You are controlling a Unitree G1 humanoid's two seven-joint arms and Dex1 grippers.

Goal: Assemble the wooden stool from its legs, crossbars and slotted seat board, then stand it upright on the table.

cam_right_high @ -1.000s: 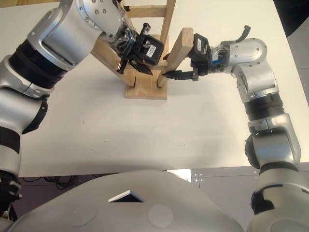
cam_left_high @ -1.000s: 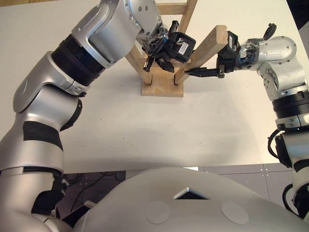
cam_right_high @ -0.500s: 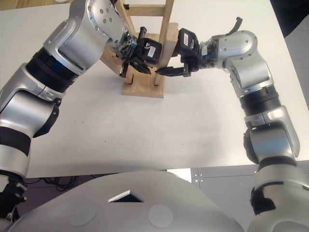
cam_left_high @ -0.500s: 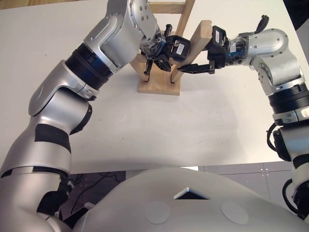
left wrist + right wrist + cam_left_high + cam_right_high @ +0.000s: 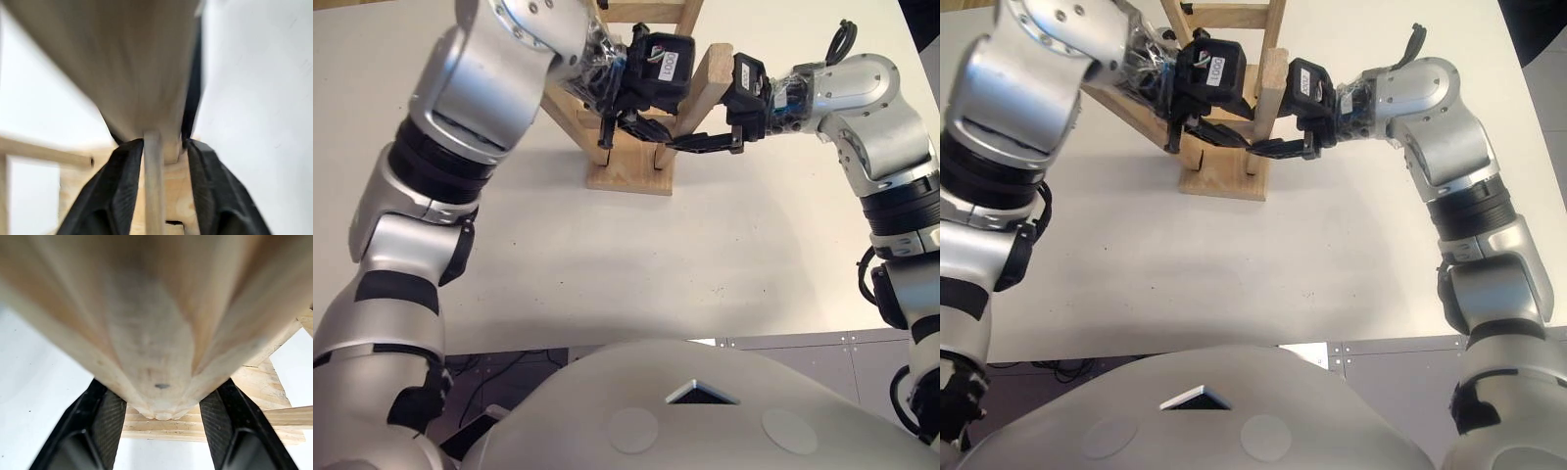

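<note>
Two legs lean over the slotted seat board (image 5: 628, 180), flat on the table (image 5: 607, 264) at upper centre. The left end effector (image 5: 628, 128) clamps the leg at left (image 5: 570, 113), the right end effector (image 5: 690, 144) the leg at right (image 5: 705, 83). Best to keep each foot square in its slot and press evenly.

Top edge chops the leg frame (image 5: 646, 12), its upper ends out of shot. Both grippers are higher up, clear of the feet of the legs, so it is plain to see that each sits in a seat board (image 5: 628, 182) slot. Up at the wrist cameras both legs smear into blur, their near ends cut away.
</note>
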